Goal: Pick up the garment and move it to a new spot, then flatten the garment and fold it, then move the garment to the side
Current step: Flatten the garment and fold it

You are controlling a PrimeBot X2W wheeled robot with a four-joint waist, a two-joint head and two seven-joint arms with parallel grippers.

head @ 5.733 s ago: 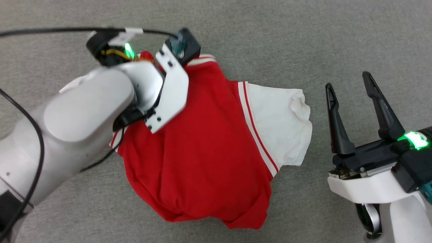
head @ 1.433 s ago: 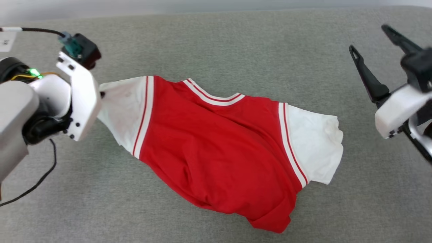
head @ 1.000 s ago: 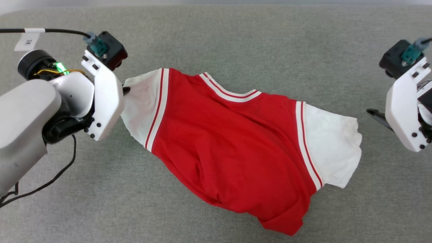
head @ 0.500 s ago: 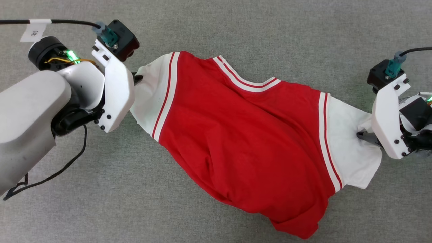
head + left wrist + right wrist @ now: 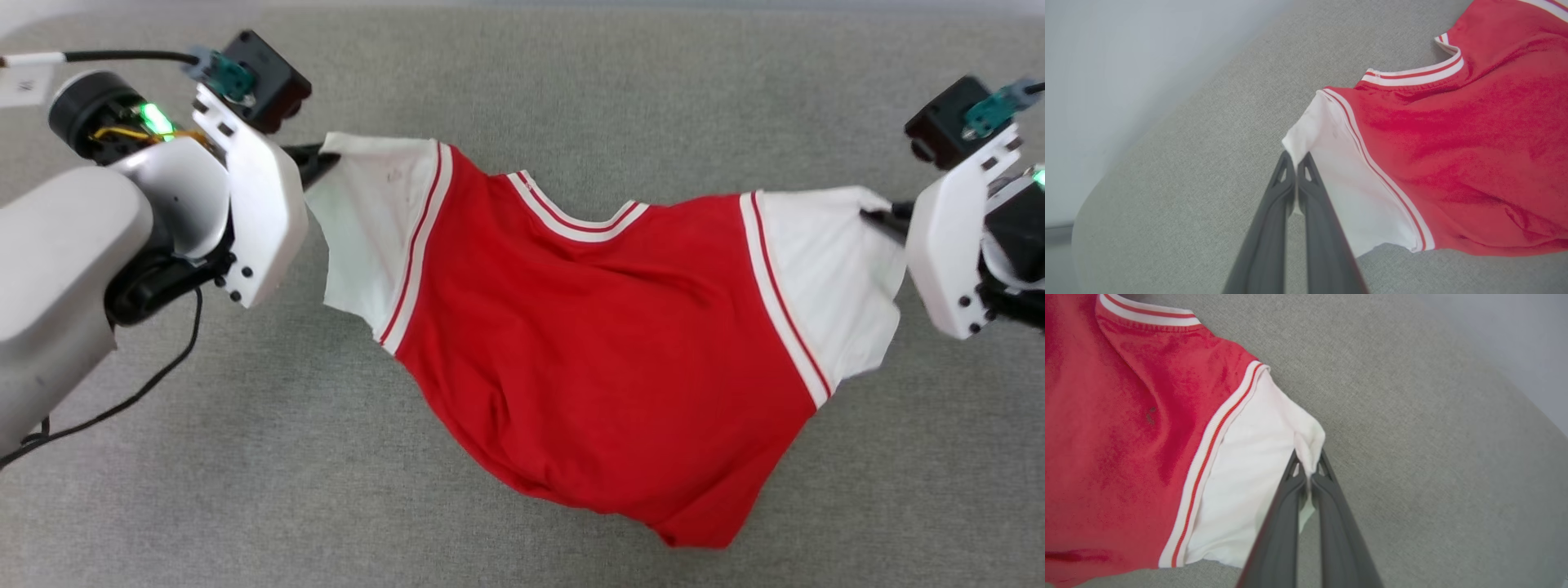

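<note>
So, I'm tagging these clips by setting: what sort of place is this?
Probably an indoor test room: a grey fabric-covered surface with a rounded edge, a plain pale wall behind it, and a tagged cable by the left arm.

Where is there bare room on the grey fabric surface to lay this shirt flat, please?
Free: the grey fabric surface beyond the collar, and the strip below the hem. Crowded: the middle, where the red jersey shirt stretches between the left gripper and right gripper, shut on its white sleeves.
</note>
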